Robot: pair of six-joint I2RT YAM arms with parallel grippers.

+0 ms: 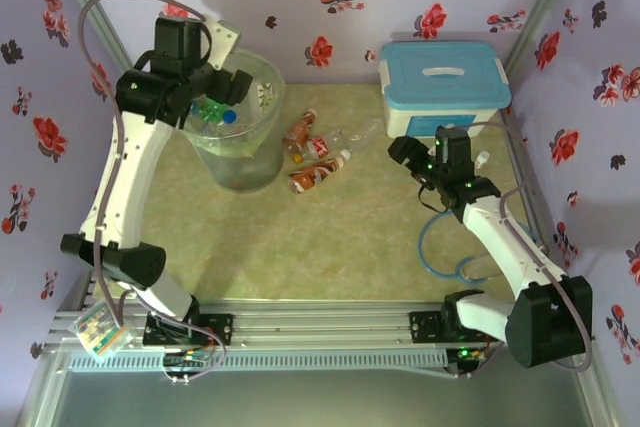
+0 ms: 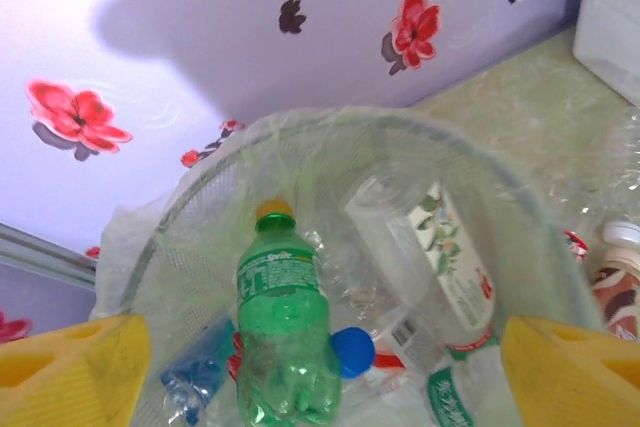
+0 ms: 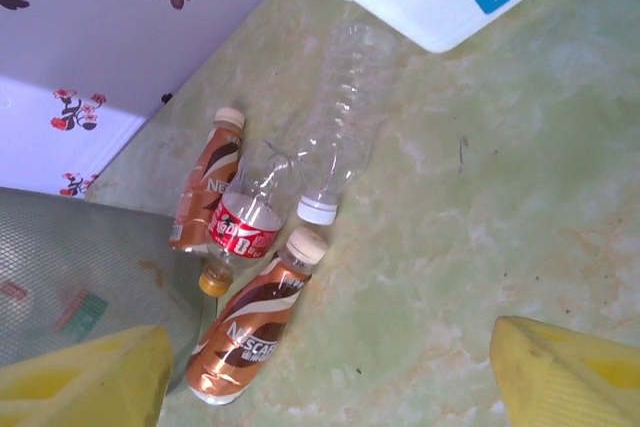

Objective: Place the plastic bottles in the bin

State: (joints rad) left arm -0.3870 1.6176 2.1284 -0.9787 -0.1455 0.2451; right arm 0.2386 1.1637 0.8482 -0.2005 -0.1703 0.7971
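Note:
My left gripper [image 1: 215, 95] hangs open over the bin [image 1: 252, 162], a round translucent bucket lined with a clear bag. In the left wrist view a green bottle [image 2: 285, 337] lies inside the bin [image 2: 400, 123] between my yellow fingertips [image 2: 70, 367], free of them, on top of clear bottles [image 2: 440, 257]. On the table right of the bin lie two orange-brown bottles [image 3: 250, 327] [image 3: 205, 187], a red-labelled clear bottle [image 3: 245, 222] and a clear bottle with a white cap [image 3: 340, 137]. My right gripper [image 1: 412, 165] is open above the table, to the right of these bottles, holding nothing.
A white box with a light-blue lid [image 1: 445, 82] stands at the back right, near the clear bottle. Flowered walls close in the table on three sides. Open tabletop [image 1: 340, 247] lies in front of the bottles, and a blue cable [image 1: 440, 247] loops beside the right arm.

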